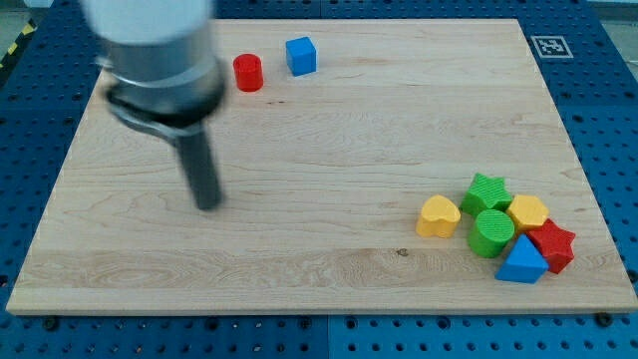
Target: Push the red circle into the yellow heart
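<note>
Eight blocks counted on wooden board | red circle at top left beside blue cube | yellow heart lower right, fronting five-block cluster | my tip touching nothing, below red circle; no fingers fitted

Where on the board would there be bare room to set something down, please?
Widest free patch: the middle, between my tip, the red circle with the blue cube, and the yellow heart. Crowded: the lower right cluster around the green circle.
</note>
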### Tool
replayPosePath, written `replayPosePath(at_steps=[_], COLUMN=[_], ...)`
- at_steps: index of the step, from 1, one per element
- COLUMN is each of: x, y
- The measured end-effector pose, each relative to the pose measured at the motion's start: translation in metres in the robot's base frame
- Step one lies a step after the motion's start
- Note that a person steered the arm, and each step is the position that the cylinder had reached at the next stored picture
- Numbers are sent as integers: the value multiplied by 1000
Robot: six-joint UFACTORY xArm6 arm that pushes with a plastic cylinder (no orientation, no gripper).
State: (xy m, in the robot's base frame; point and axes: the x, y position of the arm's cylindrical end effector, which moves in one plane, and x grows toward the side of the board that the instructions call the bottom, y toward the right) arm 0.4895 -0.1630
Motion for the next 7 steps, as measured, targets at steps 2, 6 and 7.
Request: replayPosePath(at_steps=[2, 6, 7], x=[-176, -170, -164], y=[-48, 149, 153])
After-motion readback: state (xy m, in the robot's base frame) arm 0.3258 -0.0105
